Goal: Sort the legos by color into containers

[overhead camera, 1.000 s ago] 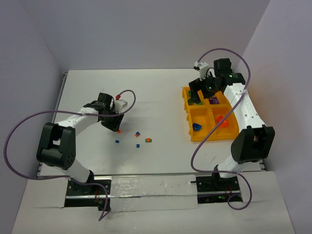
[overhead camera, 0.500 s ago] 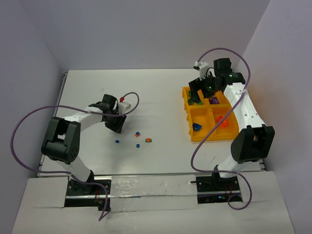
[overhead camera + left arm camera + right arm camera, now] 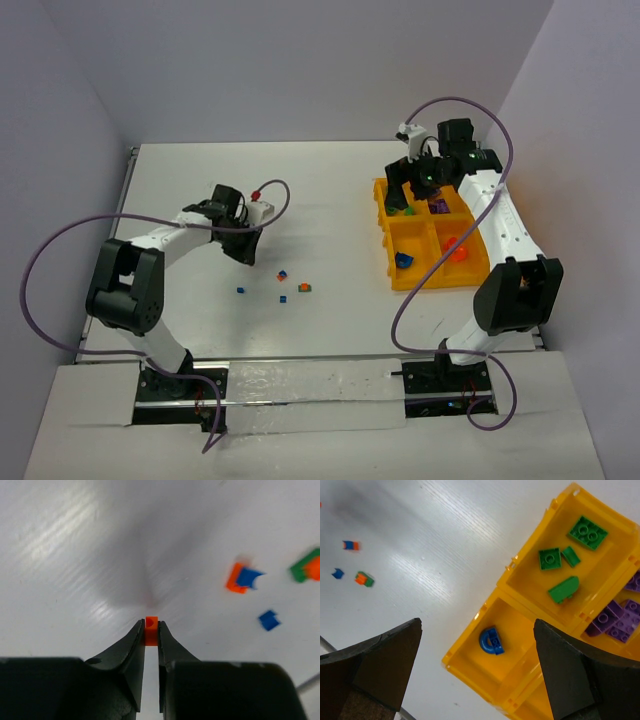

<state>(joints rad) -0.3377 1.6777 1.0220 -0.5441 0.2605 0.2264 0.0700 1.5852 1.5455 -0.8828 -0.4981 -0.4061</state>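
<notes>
Left gripper point(image 3: 151, 627) pinching a tiny orange plastic cube point(image 3: 151, 635); right gripper point(image 3: 476, 625) hovering over the tray.
The cube is sitting clamped between the left fingertips, close to the white table point(image 3: 75, 555), near loose blue, orange and green bits point(image 3: 242, 577). The right jaws are hanging spread wide above the yellow-orange divided plastic tray point(image 3: 520, 630), where green bricks point(image 3: 588, 532), purple bricks point(image 3: 620, 622) and a blue arch piece point(image 3: 491, 641) are lying in separate compartments.

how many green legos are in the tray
4, all in one compartment: a large studded brick, a small square one, a thin bit beside it, a rounded piece. Others may be hidden.
</notes>
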